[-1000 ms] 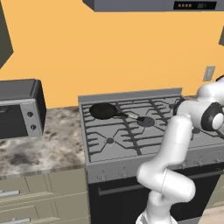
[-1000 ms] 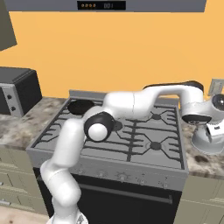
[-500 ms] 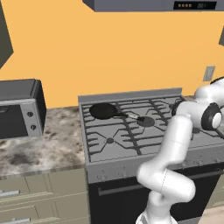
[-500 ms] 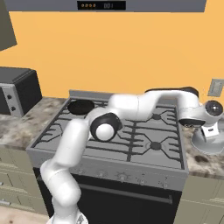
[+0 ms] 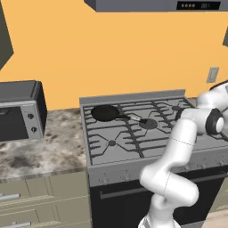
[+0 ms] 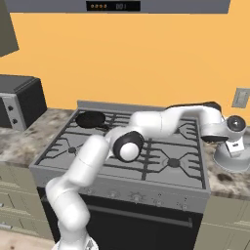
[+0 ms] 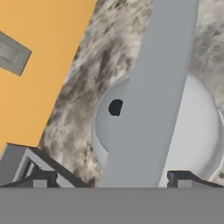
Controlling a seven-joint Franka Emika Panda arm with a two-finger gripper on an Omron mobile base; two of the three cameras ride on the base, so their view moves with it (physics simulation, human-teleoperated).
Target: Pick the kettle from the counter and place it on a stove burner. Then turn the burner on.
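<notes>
- One small rounded silver-grey metal kettle (image 6: 233, 158) sits on the speckled brown stone table (image 6: 229, 181), just right of the grey metal stove top (image 6: 146, 161).
- Two dark claw (image 7: 109, 179) fingertips (image 7: 40, 180) straddle the kettle's straight grey handle (image 7: 153, 96), spread apart, not visibly clamping.
- One flat black frying pan (image 5: 105, 112) rests on the stove's far left.

1 kettle (image 6: 233, 158) sitting on counter (image 6: 222, 178) w/ 1 handle (image 7: 151, 100). 1 frying pan (image 5: 104, 113) lying on stove (image 5: 133, 133). 1 microwave (image 5: 18, 110) standing at left. 1 wall outlet (image 5: 213, 75) showing. 1 gripper (image 6: 236, 152) hanging over kettle.
</notes>
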